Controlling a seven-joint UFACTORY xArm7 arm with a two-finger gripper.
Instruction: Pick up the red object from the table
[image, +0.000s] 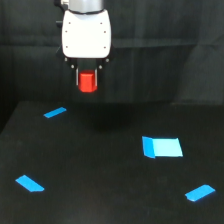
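In the exterior view, the white gripper (88, 81) hangs above the matte black table (100, 165) with its dark jaws clamped on the small red-orange block (88, 82), lifted clear of the flat blue patches (162, 147).

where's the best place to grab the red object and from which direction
By its two opposite side faces, from straight above. The red object is a small block narrower than the white gripper head, and the gripper already holds it this way: fingers flank its sides while it hangs upright, clear of the table.
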